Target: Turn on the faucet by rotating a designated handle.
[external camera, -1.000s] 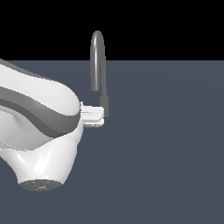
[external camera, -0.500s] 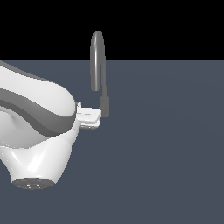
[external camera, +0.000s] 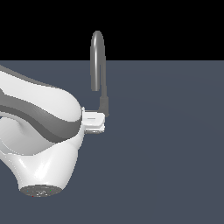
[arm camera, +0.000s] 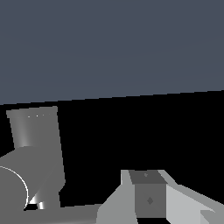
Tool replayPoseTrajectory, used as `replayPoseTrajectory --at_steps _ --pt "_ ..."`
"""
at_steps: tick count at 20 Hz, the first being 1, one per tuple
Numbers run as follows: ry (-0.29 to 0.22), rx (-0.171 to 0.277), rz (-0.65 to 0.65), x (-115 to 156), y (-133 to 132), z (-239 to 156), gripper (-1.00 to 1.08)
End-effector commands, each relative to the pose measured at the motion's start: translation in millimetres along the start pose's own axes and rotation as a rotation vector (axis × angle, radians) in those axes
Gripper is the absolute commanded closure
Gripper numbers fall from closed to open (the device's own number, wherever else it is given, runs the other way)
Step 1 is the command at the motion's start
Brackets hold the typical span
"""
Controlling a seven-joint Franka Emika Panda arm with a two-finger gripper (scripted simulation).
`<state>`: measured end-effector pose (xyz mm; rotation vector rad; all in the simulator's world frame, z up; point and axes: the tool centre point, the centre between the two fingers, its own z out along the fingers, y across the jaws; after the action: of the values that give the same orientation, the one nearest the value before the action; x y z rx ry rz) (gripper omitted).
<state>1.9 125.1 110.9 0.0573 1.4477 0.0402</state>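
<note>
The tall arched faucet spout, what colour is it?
Plain metallic grey, with no pattern; the faucet spout shows best in the exterior view.

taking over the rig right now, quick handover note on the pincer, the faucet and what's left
Pincer: at the foot of the faucet, on the exterior view's left of it. Open or shut cannot be told; the arm's body hides most of it.
Faucet: upright on the grey floor, gooseneck spout arched toward the exterior view's left, base right beside the pincer.
Handle: not clearly visible in the exterior view. The wrist view shows grey metal parts close up, too close to name.
Done: the arm is at the faucet's base.
Left: confirm contact with the handle, then rotate it.
</note>
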Motion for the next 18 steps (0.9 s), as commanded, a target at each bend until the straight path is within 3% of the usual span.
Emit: replayPoseTrajectory --at_steps 1,11,18 --pt "0.016 0.005 -0.017 8 -10 -5 1.08" --pt "0.089 -0.011 -0.075 27 -17 -14 1.08" --pt "0.133 0.006 -0.084 44 -36 -22 1.08"
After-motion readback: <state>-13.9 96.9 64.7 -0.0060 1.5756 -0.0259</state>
